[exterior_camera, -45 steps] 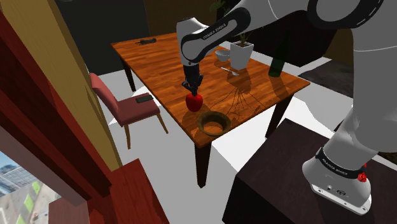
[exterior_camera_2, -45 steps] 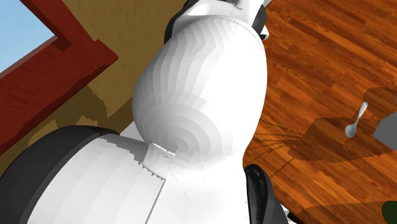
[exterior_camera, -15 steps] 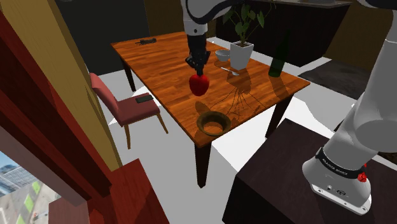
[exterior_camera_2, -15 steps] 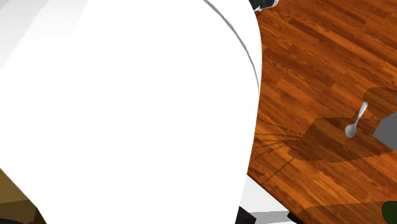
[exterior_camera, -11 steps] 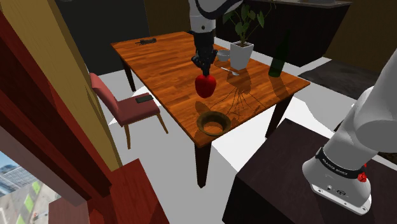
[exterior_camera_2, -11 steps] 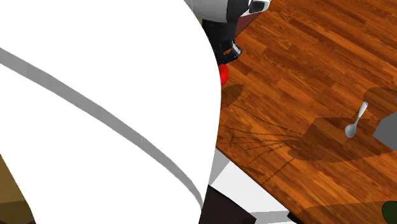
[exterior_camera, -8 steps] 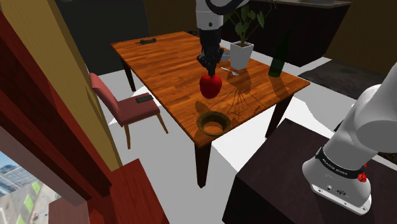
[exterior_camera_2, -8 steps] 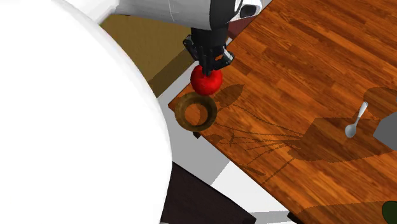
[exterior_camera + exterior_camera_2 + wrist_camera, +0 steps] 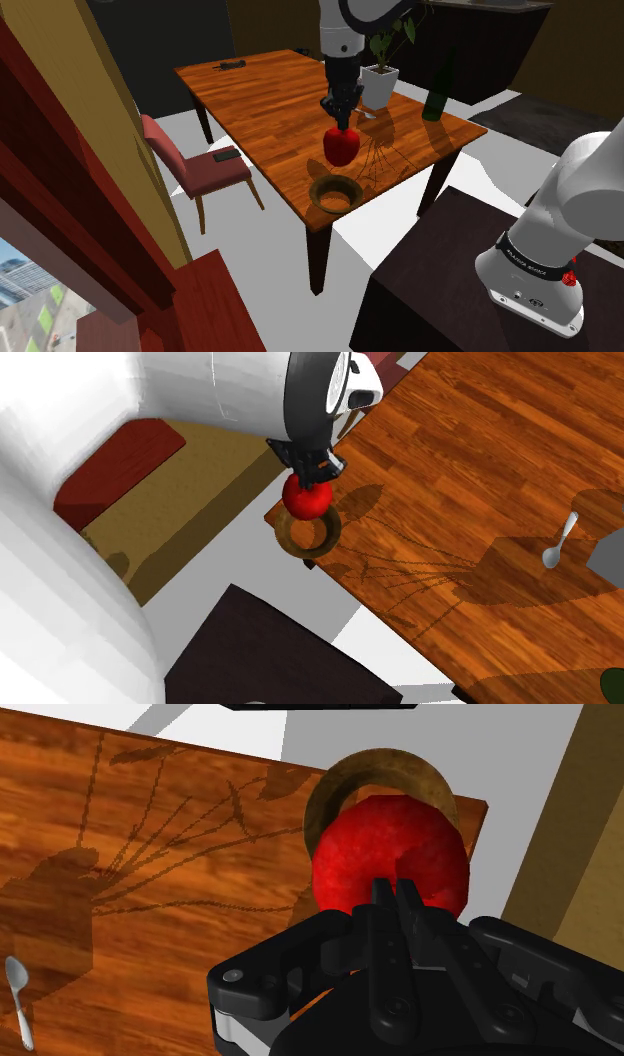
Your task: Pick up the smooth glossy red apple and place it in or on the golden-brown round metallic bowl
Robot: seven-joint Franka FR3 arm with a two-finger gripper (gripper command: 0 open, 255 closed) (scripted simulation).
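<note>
The gripper (image 9: 341, 127) clamps the red apple (image 9: 341, 148) in the air over the wooden table (image 9: 255, 100), close above the golden-brown bowl (image 9: 317, 190) at its corner (a red chair (image 9: 197, 166) stands alongside).

A dining room in a home: a long wooden table (image 9: 250, 95) with a red-cushioned chair (image 9: 205, 175) standing beside it, and on the tabletop a potted plant (image 9: 380, 80) in a white pot, a dark green bottle (image 9: 435, 100), a small pale bowl (image 9: 349, 87) and a spoon (image 9: 556, 547). An ochre wall (image 9: 95, 120) and a red-framed window (image 9: 30, 290) looking onto city buildings stand near the chair, over a pale grey floor (image 9: 270, 260)
</note>
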